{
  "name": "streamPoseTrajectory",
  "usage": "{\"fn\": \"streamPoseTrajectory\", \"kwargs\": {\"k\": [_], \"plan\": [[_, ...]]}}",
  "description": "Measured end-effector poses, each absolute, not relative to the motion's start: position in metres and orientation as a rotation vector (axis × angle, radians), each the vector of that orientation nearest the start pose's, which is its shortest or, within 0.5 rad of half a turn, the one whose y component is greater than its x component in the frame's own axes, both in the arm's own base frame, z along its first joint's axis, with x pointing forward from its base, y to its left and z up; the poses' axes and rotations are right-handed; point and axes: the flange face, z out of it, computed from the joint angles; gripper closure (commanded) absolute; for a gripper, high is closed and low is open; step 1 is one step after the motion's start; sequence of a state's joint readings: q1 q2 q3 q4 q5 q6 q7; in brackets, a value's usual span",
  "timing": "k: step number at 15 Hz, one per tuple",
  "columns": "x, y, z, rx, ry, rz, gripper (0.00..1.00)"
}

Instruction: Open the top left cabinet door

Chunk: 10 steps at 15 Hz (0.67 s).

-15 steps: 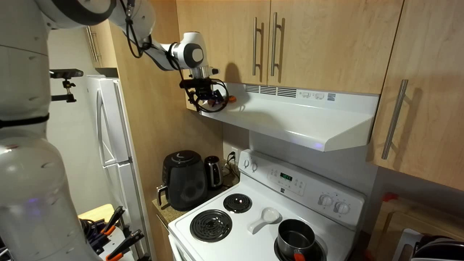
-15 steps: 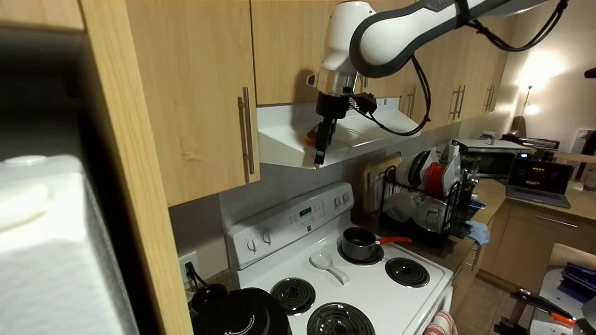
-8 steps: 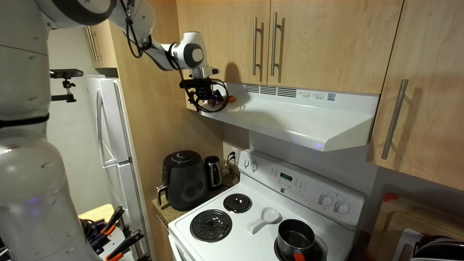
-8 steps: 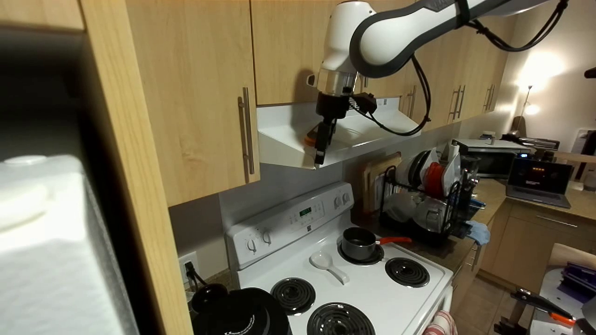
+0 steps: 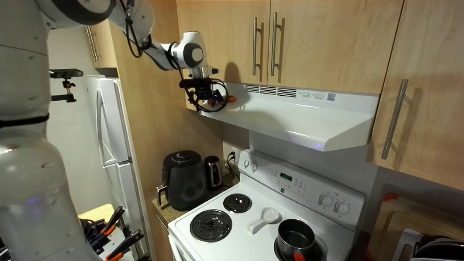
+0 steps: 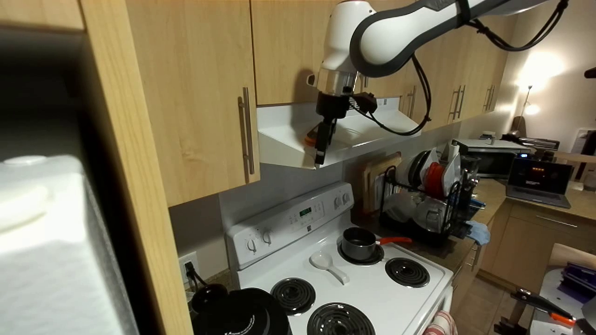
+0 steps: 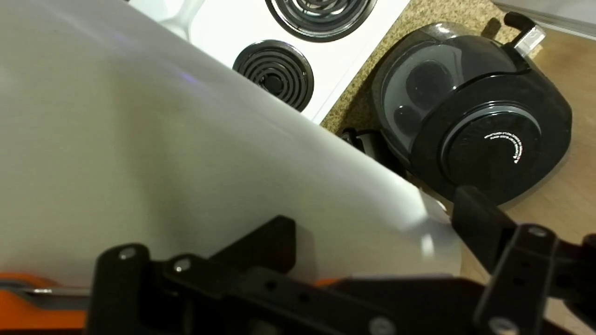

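The top left cabinet door [image 6: 195, 93] is a tall, narrow, light blond panel with an upright steel bar handle [image 6: 248, 131]. It stands shut to the left of the range hood in an exterior view. In the other outside picture it is mostly hidden behind the arm. My gripper [image 6: 320, 156] points down in front of the hood, to the right of the door's handle and apart from it. It also shows in an exterior view [image 5: 207, 103]. In the wrist view the gripper [image 7: 378, 232] has its fingers [image 7: 274, 244] wide apart with nothing between them.
The white range hood [image 5: 290, 112] is close behind and below the fingers. Two handled doors [image 5: 326, 43] are above it. An orange and black thing [image 7: 42, 309] shows behind the gripper. A tall wood side panel [image 5: 156, 108], air fryer [image 5: 185, 181] and stove [image 5: 253, 246] are nearby.
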<state>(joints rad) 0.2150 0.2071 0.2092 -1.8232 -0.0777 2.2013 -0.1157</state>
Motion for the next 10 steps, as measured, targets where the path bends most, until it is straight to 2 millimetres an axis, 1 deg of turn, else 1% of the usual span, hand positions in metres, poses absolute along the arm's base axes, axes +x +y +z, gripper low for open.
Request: {"fn": "streamPoseTrajectory", "kwargs": {"k": [2,4,8,10], "plan": [[0.577,0.255,0.443,-2.995,-0.892,-0.282,0.0],[0.571,0.266,0.446,-2.982,-0.92,-0.291,0.0],[0.549,0.296,0.465,-2.947,-1.004,-0.323,0.0],[0.537,0.306,0.475,-2.934,-1.037,-0.336,0.0]]}}
